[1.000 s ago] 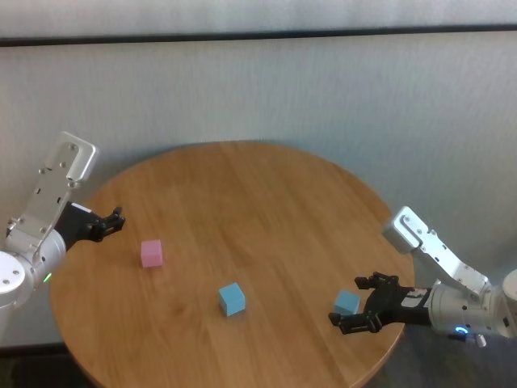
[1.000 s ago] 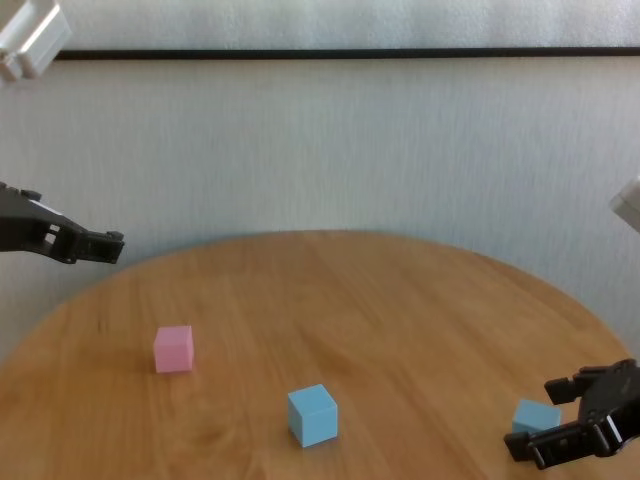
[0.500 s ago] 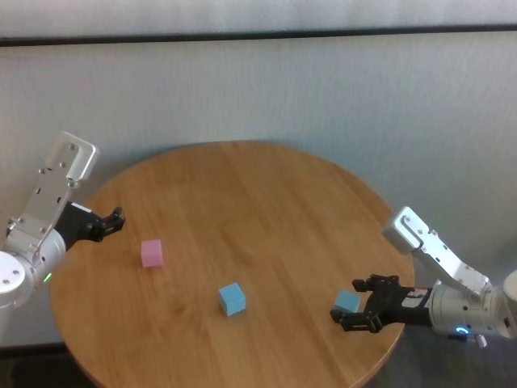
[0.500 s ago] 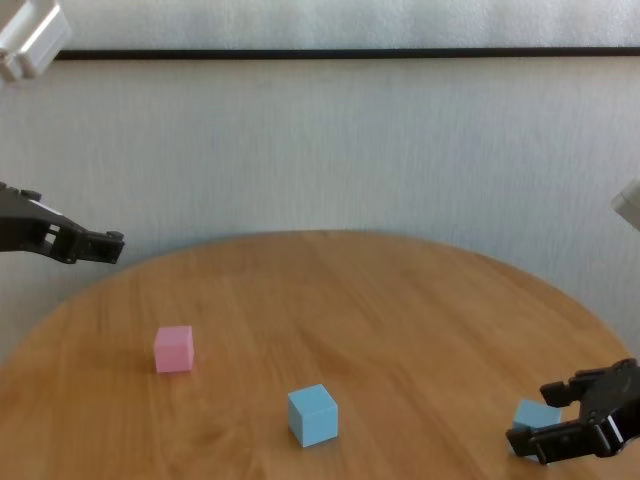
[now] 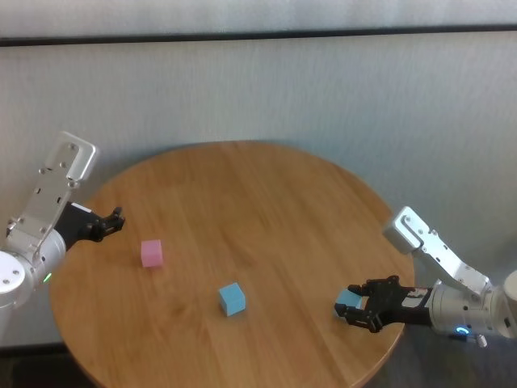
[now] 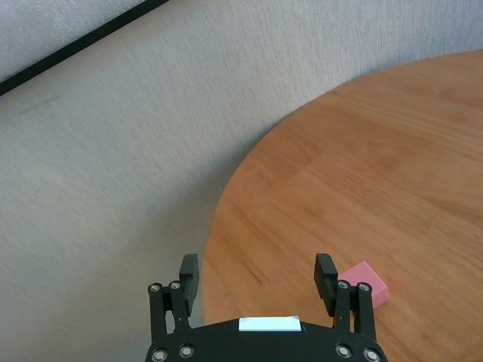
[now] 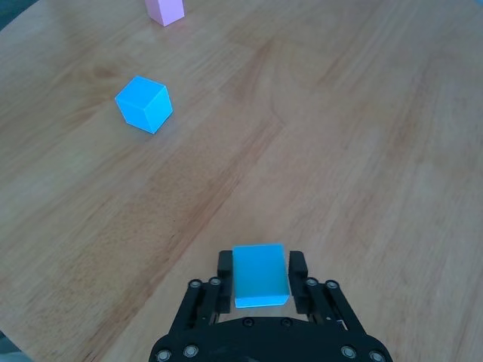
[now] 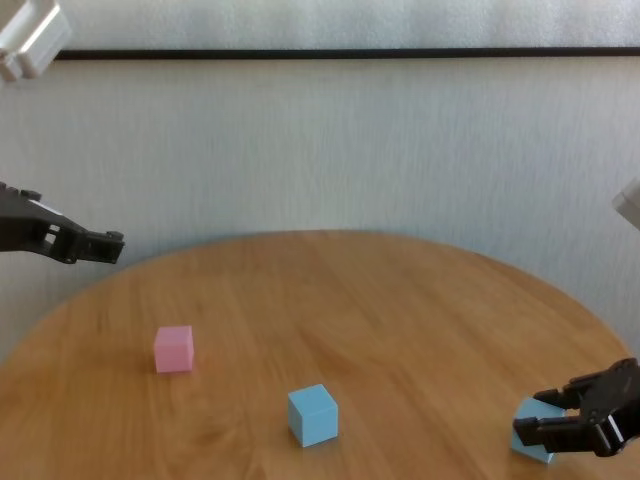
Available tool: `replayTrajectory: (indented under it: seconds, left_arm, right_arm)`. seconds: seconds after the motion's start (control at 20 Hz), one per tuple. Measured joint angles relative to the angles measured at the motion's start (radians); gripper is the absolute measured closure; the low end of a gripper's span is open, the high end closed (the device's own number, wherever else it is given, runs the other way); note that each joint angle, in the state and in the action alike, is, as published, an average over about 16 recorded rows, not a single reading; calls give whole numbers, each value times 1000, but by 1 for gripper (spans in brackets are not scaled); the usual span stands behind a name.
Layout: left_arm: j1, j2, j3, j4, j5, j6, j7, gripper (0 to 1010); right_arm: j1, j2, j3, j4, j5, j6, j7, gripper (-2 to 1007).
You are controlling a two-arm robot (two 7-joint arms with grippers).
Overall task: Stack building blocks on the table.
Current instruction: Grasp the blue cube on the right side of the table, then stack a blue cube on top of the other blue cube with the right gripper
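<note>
Item: right gripper (image 7: 260,277), jaws clamped on my first blue cube (image 7: 259,274) at the table's (image 5: 266,210) near right edge, I judge for lifting. Second blue cube (image 5: 232,298) mid-table; pink cube (image 5: 151,252) left. Left gripper (image 6: 257,276) hangs parked, jaws apart, off the rim.

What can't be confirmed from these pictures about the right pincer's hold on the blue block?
- Right pincer: fingers flank the blue block; firm contact not discernible.
- Chest view: fingers partly cover the block; whether it rests on the table is unclear.
- Left pincer: open, beside the table edge.
</note>
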Motion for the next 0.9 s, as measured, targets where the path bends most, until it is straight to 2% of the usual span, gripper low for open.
replayTrajectory:
  seconds: [0.2,0.45,0.65,0.9]
  left_arm:
    - [0,0,0,0,0,0,0,8]
    - [0,0,0,0,0,0,0,8]
    - [0,0,0,0,0,0,0,8]
    - [0,0,0,0,0,0,0,8]
  right_arm:
    - [1,-3,0,-14,2,1,1,564]
    - [17,-19,-11,-39,3,16,2,629]
    - [43,-45,-32,-54,-1,40,4,635]
    - [89,-90,-73,-56,-16,84,4,635]
